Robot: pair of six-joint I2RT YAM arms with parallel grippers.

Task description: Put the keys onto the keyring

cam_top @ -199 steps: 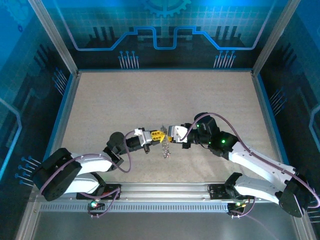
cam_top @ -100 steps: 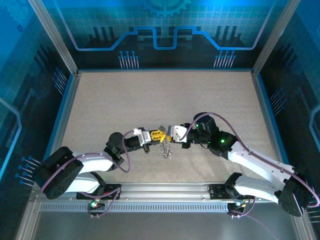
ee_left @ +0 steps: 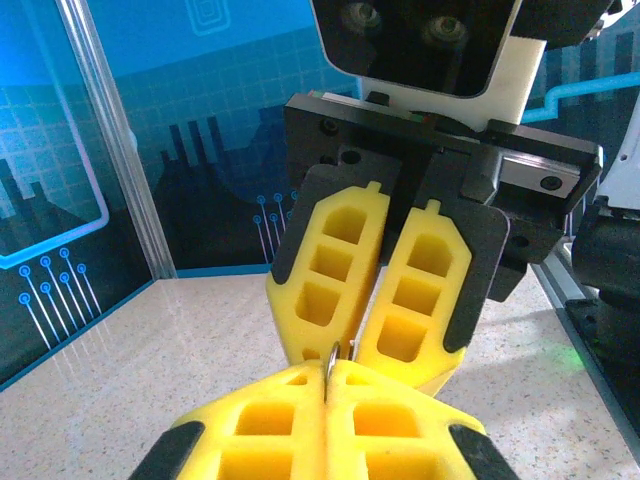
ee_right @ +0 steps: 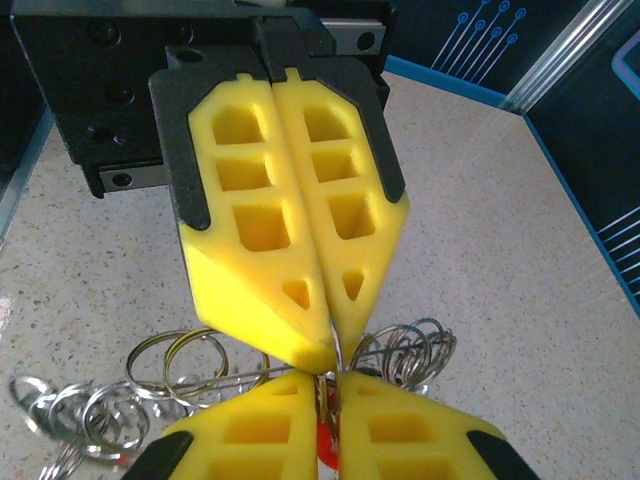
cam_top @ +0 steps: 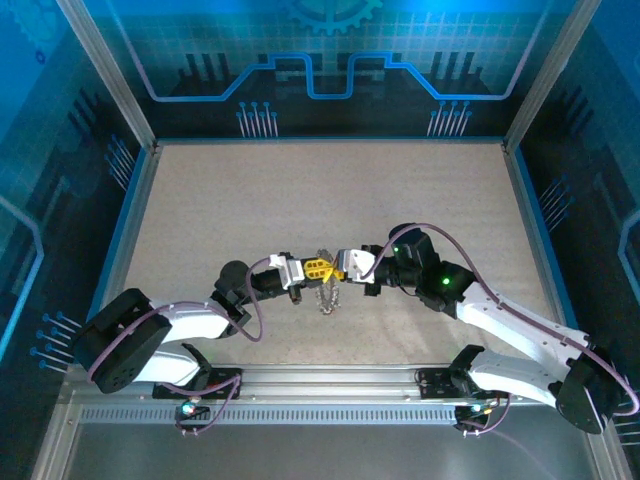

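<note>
Keyring (cam_top: 323, 291) swung leftward, left pincer (ee_left: 327, 375) clamped on it, right pincer (ee_right: 327, 385) nipping red key (ee_right: 325, 441), arms meeting tip-to-tip

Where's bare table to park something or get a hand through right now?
Far half of the table, up to the back wall, and both side margins: bare. Crowded mid-near: left pincer and right pincer meet tip to tip at the keyring.

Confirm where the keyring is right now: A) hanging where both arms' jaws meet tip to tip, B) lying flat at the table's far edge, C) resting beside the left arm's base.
A: the top view shows the keyring hanging just below where the two arms' jaws meet, and the left jaws are shut on its wire.
</note>
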